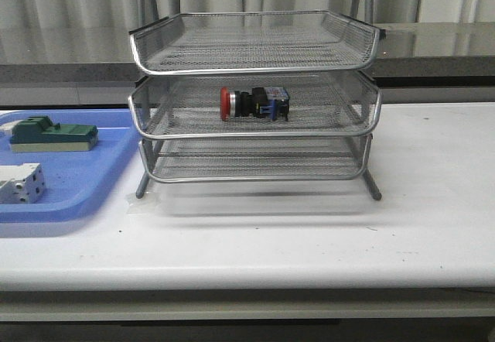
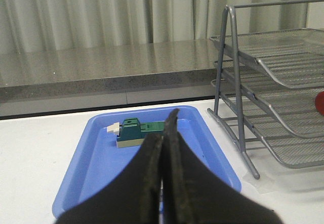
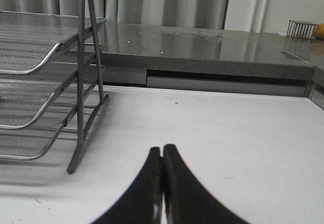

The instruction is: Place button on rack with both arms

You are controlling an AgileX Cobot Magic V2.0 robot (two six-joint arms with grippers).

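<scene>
The button (image 1: 253, 103), with its red cap to the left and blue rear block to the right, lies on its side in the middle tray of the silver wire-mesh rack (image 1: 255, 133). A sliver of its red cap (image 2: 320, 104) shows in the left wrist view, where the rack (image 2: 268, 82) stands to one side. The rack (image 3: 45, 82) also shows in the right wrist view. My left gripper (image 2: 163, 133) is shut and empty above the blue tray. My right gripper (image 3: 162, 153) is shut and empty over the bare table beside the rack. Neither arm shows in the front view.
A flat blue plastic tray (image 1: 77, 187) lies left of the rack, holding a green block (image 1: 52, 135) and a white-grey boxy component (image 1: 22, 182). The green block (image 2: 139, 132) also shows in the left wrist view. A grey counter ledge (image 1: 433, 48) runs behind the white table (image 1: 309, 234).
</scene>
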